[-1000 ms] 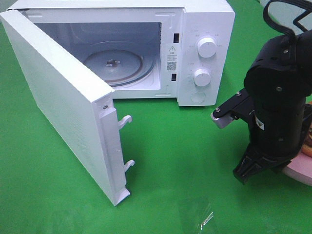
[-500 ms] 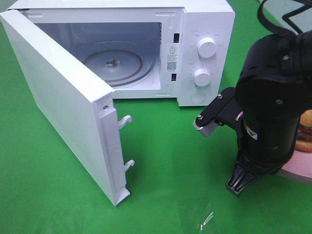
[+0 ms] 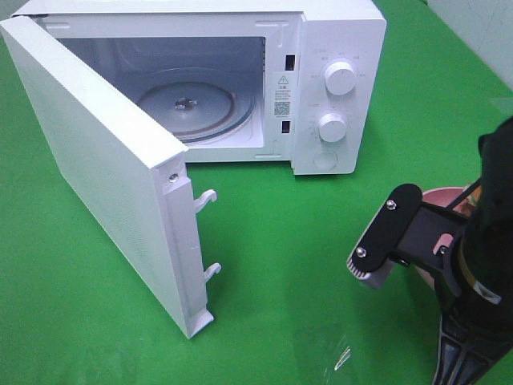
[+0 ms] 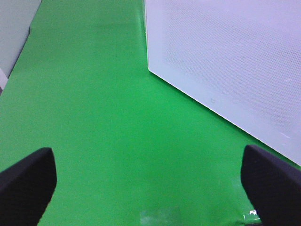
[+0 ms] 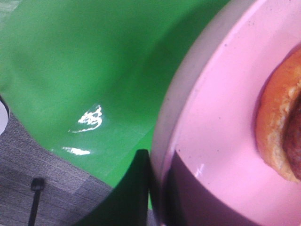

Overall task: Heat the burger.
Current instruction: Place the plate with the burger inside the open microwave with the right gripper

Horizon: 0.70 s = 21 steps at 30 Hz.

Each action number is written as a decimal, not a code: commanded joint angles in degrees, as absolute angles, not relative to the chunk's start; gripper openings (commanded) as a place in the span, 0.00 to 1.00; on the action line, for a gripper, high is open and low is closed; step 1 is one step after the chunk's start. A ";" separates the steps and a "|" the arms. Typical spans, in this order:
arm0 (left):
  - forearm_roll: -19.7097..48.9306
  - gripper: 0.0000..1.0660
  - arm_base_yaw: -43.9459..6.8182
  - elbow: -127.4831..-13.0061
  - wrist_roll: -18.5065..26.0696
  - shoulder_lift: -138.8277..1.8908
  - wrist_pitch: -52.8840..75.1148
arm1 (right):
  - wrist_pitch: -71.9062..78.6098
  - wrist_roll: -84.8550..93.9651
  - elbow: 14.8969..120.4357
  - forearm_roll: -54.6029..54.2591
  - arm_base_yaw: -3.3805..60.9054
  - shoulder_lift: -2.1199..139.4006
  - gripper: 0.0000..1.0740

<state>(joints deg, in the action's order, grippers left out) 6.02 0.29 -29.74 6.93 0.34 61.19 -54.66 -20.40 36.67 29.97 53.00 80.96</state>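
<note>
Two pincers: right pincer (image 5: 157, 188) nipped on rim of pink plate (image 5: 221, 122), burger (image 5: 277, 127) aboard; left pincer (image 4: 150, 183) gaping, empty; nxt: carry plate into microwave (image 3: 345, 44), door ajar, upper left

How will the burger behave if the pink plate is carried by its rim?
Probably slides: the burger sits loose on the glossy pink plate, nothing bracing it. The plate may tilt, since the right gripper pinches only one spot on the rim. Only part of the bun shows, so I can't judge its stacking.
</note>
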 commanded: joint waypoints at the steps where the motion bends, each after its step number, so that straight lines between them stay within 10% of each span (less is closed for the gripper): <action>1: 6.25 0.94 -0.11 -29.62 6.88 1.26 61.36 | -56.49 -21.08 33.98 32.95 56.78 77.35 0.00; 21: 6.25 0.94 -0.11 -29.62 6.88 1.26 61.36 | -63.94 -36.10 30.48 43.03 68.35 75.34 0.01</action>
<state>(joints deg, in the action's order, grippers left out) 6.02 0.29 -29.74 6.93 0.34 61.19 -60.91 -35.01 30.54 38.67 68.12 75.86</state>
